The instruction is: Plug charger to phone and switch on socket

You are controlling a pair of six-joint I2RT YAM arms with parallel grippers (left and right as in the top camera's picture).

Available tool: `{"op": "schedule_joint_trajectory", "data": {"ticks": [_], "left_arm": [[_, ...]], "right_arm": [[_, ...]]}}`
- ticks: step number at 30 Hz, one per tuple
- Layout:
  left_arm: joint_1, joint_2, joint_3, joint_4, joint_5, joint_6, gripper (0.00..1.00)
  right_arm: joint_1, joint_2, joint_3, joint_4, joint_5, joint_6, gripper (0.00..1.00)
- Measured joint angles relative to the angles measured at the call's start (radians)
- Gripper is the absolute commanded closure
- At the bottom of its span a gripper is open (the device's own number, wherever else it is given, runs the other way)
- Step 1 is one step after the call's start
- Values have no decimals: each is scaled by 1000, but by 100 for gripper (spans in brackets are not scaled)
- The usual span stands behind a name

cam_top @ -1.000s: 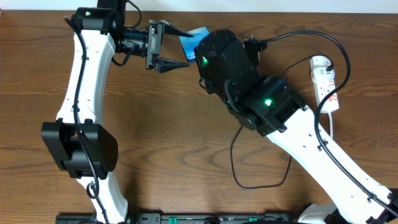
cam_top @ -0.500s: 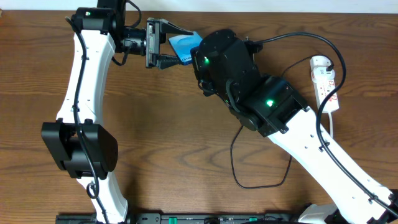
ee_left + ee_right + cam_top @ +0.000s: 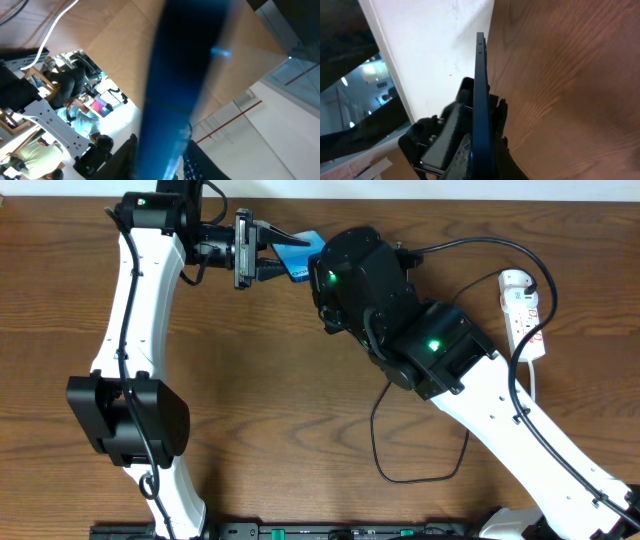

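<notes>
The phone (image 3: 298, 253) is held off the table at the back middle, its blue screen showing between the two arms. My left gripper (image 3: 285, 256) reaches in from the left, and its fingers are closing on both faces of the phone (image 3: 175, 90). The black body of my right wrist (image 3: 355, 275) hides the right gripper from above. In the right wrist view the phone (image 3: 481, 100) stands edge-on, and the right gripper (image 3: 482, 150) is shut on it. The charger's black cable (image 3: 480, 240) arcs from beside the right wrist to the white socket (image 3: 522, 315) at the far right.
The socket's thick white cord (image 3: 535, 385) runs down beside the right arm. A loop of thin black cable (image 3: 385, 465) lies on the wood in front of the right arm. The left arm's base (image 3: 226, 531) stands at the left.
My left gripper moved up and right around the phone's free end, and its fingers narrowed toward it. The right arm shifted the phone slightly left.
</notes>
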Motion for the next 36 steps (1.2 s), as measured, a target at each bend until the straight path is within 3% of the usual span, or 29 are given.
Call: {"op": "schedule_joint_trajectory", "data": {"ticks": [5, 8, 16, 25, 31, 36], "left_arm": [[0, 0, 0, 2, 1, 2, 92], [0, 0, 0, 1, 0, 13, 93], [-2, 0, 0, 0, -18, 13, 92], [-2, 0, 0, 110, -141, 74, 93], [-2, 0, 0, 115, -296, 200, 93], [-2, 0, 0, 114, -393, 337, 93]], "right_arm": [[0, 0, 0, 11, 9, 17, 91], [0, 0, 0, 15, 10, 21, 71], [0, -10, 0, 18, 19, -1, 49], [-35, -26, 0, -97, 142, -141, 3], [-160, -88, 0, -323, 171, -298, 1], [-283, -110, 4, -470, 187, -553, 1]]}}
